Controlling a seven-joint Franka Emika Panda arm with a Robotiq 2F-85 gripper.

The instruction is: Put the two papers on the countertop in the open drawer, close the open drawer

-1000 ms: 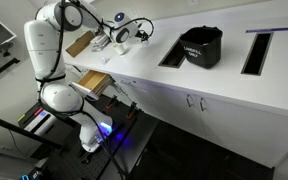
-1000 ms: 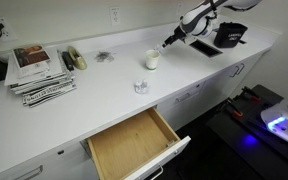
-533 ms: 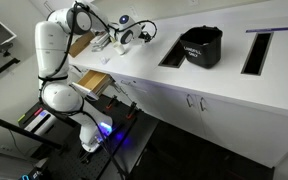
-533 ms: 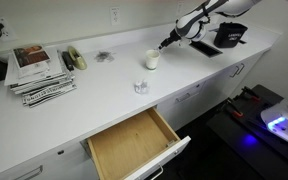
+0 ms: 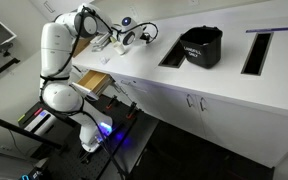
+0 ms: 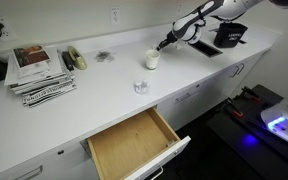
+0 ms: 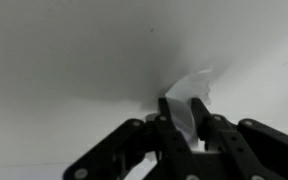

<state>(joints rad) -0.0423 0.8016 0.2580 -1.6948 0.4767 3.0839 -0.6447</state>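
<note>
A crumpled white paper (image 6: pixel 152 60) sits mid-way along the white countertop (image 6: pixel 94 95). My gripper (image 6: pixel 164 43) reaches down to it from the far side. In the wrist view the paper (image 7: pixel 192 95) stands between the two dark fingers (image 7: pixel 171 112), and the gripper (image 7: pixel 187 112) is closing on it. A second, smaller crumpled paper (image 6: pixel 140 87) lies nearer the counter's front edge. The open drawer (image 6: pixel 134 145) with its tan wood inside stands pulled out below the counter and also shows in an exterior view (image 5: pixel 92 82).
A stack of magazines (image 6: pixel 39 72) and a dark object (image 6: pixel 74 58) lie at one end of the counter. A small dark crumpled thing (image 6: pixel 104 57) lies near them. A black bin (image 5: pixel 200 46) stands by a dark cut-out (image 5: pixel 256 52). White cabinet doors (image 5: pixel 194 102) run below.
The arm has come down a little onto the white paper. The jaws, wide a second ago, are closing in on it.
</note>
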